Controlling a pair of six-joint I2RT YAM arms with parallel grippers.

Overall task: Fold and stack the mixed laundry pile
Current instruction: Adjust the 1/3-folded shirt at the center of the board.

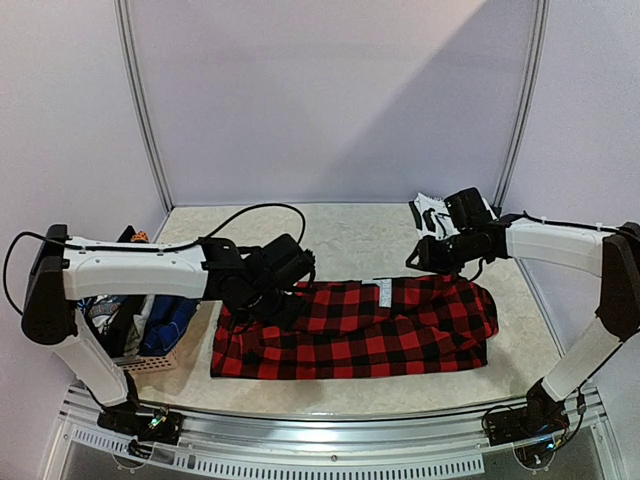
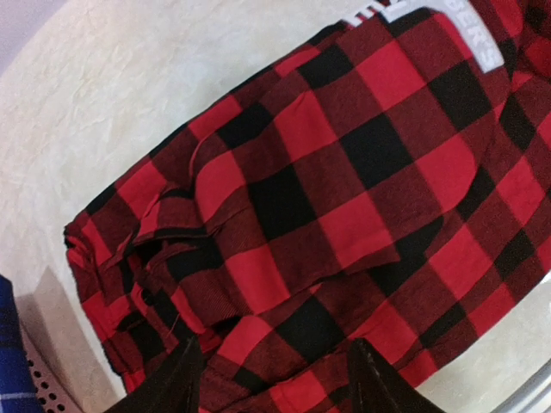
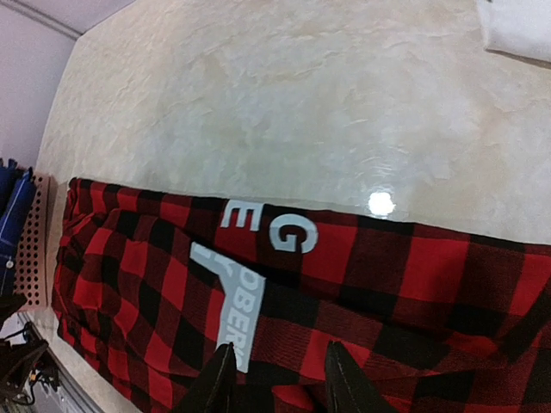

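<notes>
- The plaid shirt (image 1: 350, 330) is laid flat across the middle of the table (image 1: 340, 235), with its long side running from 9 to 3 o'clock in the top view.
- White lettering (image 3: 293, 234) and a pale grey strip (image 3: 231, 297) are printed on the shirt near its far edge, towards 12 o'clock.
- The left claw (image 2: 274, 380) is held over the shirt's 9 o'clock end. Its fingers (image 2: 179, 387) are spread wide, rumpled plaid is seen between them, and nothing is gripped.
- The right claw (image 3: 280, 376) is held over the shirt's far edge, at about 1 o'clock. Its fingers (image 3: 342, 380) are parted by a narrower gap, and nothing is clasped. Whether the tips touch the cloth cannot be told.
- A white T-shirt (image 1: 432, 212) with dark print is laid at 1 o'clock from the plaid shirt, just behind the right claw and apart from the plaid.
- A basket (image 1: 150, 365) is set at 8 o'clock, just beside the shirt's left end and below the left arm. Blue cloth (image 1: 168, 322) is stuffed in it.
</notes>
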